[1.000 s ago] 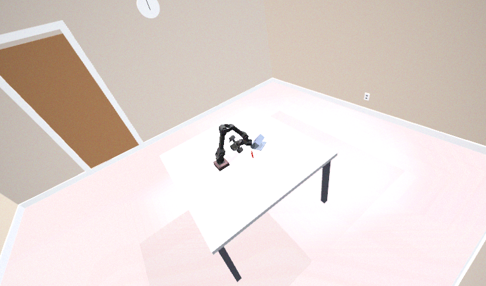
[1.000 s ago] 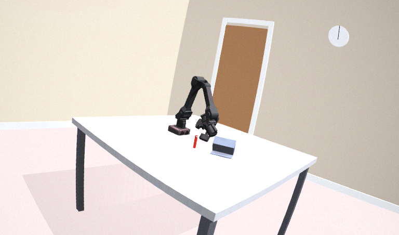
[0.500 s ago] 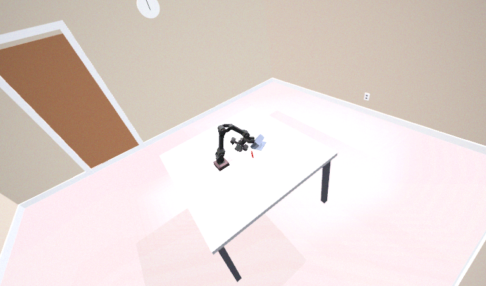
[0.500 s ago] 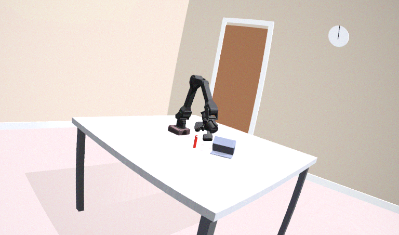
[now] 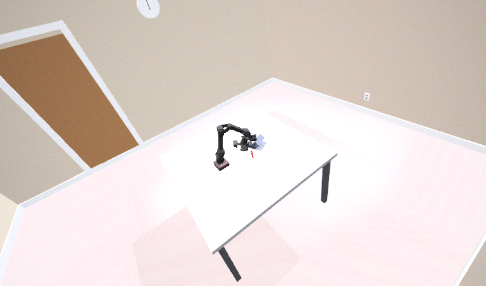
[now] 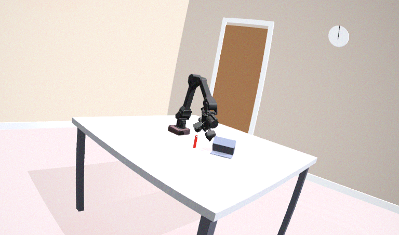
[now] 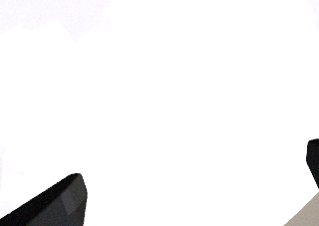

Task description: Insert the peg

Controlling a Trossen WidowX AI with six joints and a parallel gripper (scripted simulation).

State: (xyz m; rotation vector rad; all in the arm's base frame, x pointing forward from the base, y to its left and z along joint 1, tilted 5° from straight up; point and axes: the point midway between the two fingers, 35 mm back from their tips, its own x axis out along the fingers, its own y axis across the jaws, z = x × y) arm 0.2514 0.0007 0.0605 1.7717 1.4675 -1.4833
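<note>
Peg Awaited Pickup

The gripper [image 5: 243, 149] [image 6: 203, 133] hung wide open and empty above the table [image 5: 272, 211] [image 6: 164, 173]. The red peg [image 5: 252, 154] [image 6: 195, 142] stood apart, near the panel [image 5: 259, 143] [image 6: 224, 141]. Grasping came first; the next move likely called for lining the fingers up around it.
</note>
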